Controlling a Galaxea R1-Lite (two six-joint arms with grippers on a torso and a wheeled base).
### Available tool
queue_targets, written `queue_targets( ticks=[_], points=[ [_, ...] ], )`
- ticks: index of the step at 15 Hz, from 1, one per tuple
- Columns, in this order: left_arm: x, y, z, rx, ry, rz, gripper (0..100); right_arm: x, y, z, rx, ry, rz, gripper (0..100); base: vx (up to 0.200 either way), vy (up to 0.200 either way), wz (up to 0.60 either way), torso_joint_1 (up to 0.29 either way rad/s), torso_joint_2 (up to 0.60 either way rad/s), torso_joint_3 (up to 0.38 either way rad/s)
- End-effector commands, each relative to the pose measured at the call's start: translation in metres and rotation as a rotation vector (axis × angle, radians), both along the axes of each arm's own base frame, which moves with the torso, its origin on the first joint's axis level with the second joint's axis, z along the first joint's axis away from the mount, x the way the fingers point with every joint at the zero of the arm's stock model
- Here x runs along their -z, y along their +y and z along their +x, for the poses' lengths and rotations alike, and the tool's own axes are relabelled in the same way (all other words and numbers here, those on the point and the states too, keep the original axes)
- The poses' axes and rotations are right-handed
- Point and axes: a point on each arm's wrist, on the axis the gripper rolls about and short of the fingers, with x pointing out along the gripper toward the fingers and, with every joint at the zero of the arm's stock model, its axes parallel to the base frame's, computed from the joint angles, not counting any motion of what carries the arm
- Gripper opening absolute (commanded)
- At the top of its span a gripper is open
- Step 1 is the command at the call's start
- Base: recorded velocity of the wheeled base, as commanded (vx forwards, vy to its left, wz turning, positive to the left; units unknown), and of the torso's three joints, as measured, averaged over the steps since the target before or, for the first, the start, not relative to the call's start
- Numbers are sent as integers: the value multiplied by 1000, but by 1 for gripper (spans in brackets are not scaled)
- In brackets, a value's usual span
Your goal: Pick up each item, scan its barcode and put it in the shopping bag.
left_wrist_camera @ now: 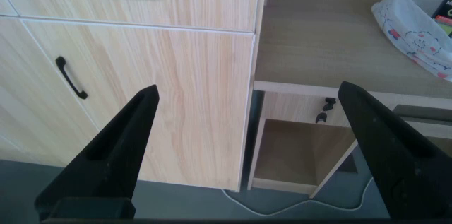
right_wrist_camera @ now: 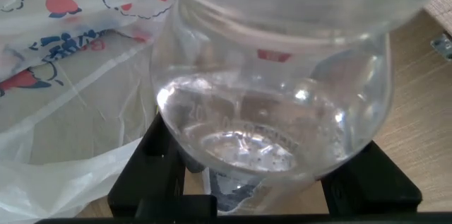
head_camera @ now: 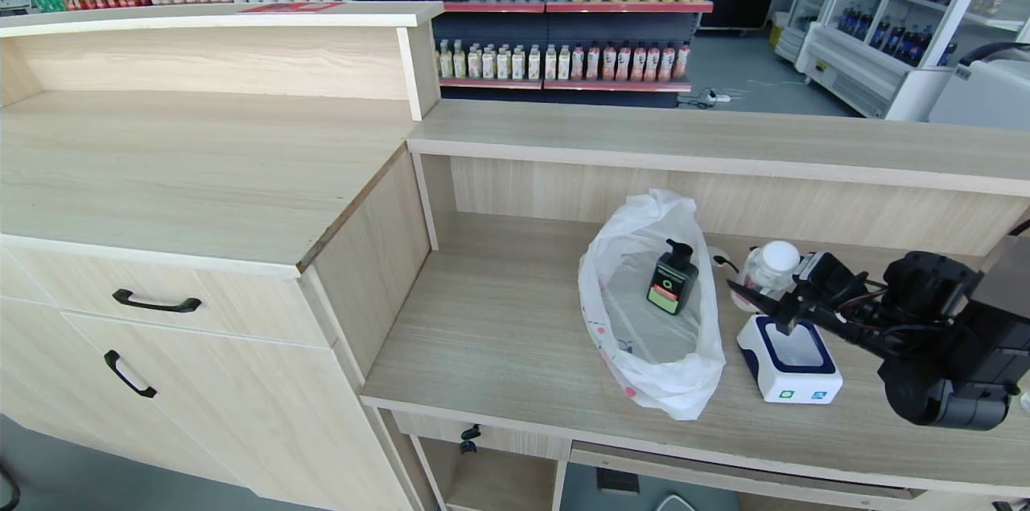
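your right tool (head_camera: 763, 295) is closed on the clear jar (head_camera: 770, 265) just above the scanner (head_camera: 793, 362); its smooth plastic could slip, or catch the floppy bag (head_camera: 644, 382) rim beside the scanner. left tool (left_wrist_camera: 248, 90) gapes empty.

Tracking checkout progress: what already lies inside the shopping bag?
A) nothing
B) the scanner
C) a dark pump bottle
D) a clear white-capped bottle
C: the dark pump bottle lies inside the shopping bag, while the right gripper holds the clear bottle outside it.
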Motion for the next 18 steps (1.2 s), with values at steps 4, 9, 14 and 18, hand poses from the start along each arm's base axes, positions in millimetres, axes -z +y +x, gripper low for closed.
queue_targets(
  ticks=[4, 9, 14, 18],
  points=[
    [0, 0, 0, 0, 1, 0, 100, -12, -4, -5, -29, -57, -48, 0, 0, 0, 0, 0, 0, 0],
    [0, 0, 0, 0, 1, 0, 100, -9, -3, -5, -66, -66, -66, 0, 0, 0, 0, 0, 0, 0],
    [0, 0, 0, 0, 1, 0, 100, -32, -6, -10, -58, -115, -61, 0, 0, 0, 0, 0, 0, 0],
    [0, 0, 0, 0, 1, 0, 100, -91, -26, -36, 18, 9, -26, 0, 0, 0, 0, 0, 0, 0]
  ],
)
